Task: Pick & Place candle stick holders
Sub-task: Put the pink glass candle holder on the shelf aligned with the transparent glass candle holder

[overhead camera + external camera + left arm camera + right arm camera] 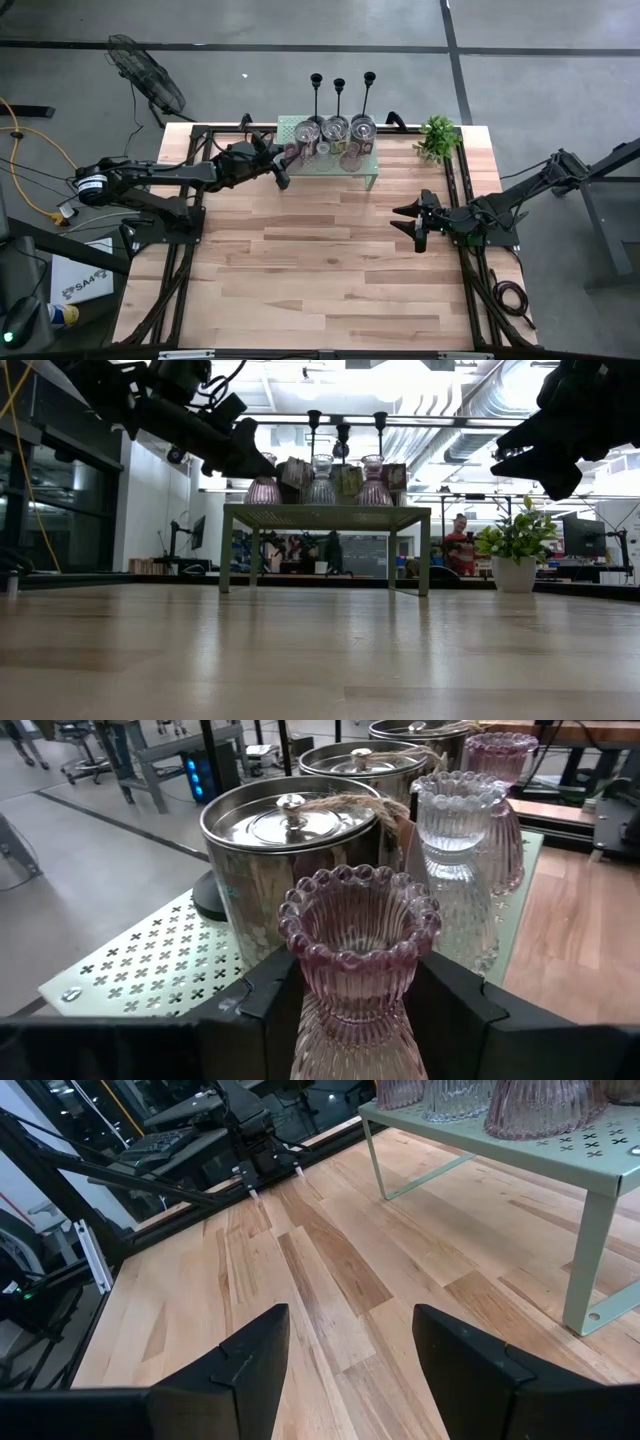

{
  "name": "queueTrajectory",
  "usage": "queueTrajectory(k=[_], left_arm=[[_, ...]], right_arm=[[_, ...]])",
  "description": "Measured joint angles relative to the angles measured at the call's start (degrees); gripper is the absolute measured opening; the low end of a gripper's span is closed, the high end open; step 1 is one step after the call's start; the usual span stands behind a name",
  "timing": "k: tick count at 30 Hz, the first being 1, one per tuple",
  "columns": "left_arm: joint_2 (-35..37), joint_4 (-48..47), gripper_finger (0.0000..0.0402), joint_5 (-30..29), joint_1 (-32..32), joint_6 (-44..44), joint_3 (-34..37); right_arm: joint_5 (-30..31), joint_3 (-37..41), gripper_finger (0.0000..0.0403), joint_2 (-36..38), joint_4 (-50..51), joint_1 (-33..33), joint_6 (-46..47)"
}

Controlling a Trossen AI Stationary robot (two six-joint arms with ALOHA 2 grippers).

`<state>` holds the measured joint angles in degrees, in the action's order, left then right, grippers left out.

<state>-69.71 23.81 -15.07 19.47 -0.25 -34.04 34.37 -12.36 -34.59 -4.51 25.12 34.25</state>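
A pale green perforated shelf [368,172] stands at the table's far middle. On it stand three black candlesticks [340,95], silvery lidded jars [290,850], a clear ribbed glass holder [460,830] and pink ribbed glass holders. The leftmost pink holder [358,935] stands upright on the shelf's left end [263,490]. My left gripper [355,995] reaches in level from the left, with one finger on each side of that holder's narrow waist. My right gripper [418,225] hangs open over the table's right side with nothing between its fingers [350,1370]. My left gripper has its two fingers [455,1010] level on either side of the pink holder's narrow waist [350,1015], coming from the table's left. I cannot tell whether the fingers touch the glass. The holder stands upright with its foot on the shelf.
A small leafy plant in a white pot [437,137] stands at the far right corner. Bare wooden tabletop [320,270] lies in front of the shelf. Black frame rails [185,230] run along both table sides. A person [460,540] shows in the room behind.
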Motion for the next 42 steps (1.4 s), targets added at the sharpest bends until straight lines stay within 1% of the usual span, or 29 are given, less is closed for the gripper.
queueTrajectory(k=[6,12,18,29,42], left_arm=[[0.0,0.1,0.0156,-0.9,0.0,0.0,0.0],[0.1,1.6,0.0157,2.4,0.0,1.3,0.0],[0.1,1.7,0.0157,4.0,0.0,1.4,0.0],[0.1,1.7,0.0157,1.3,0.0,2.6,0.0],[0.1,1.7,0.0157,1.4,0.0,3.3,0.0]], right_arm=[[0.0,0.0,0.0206,0.0,0.0,0.0,0.0],[0.0,0.0,0.0206,0.0,0.0,0.0,0.0],[0.0,0.0,0.0206,0.0,0.0,0.0,0.0],[0.0,0.0,0.0206,0.0,0.0,0.0,0.0],[0.0,0.0,0.0206,0.0,0.0,0.0,0.0]])
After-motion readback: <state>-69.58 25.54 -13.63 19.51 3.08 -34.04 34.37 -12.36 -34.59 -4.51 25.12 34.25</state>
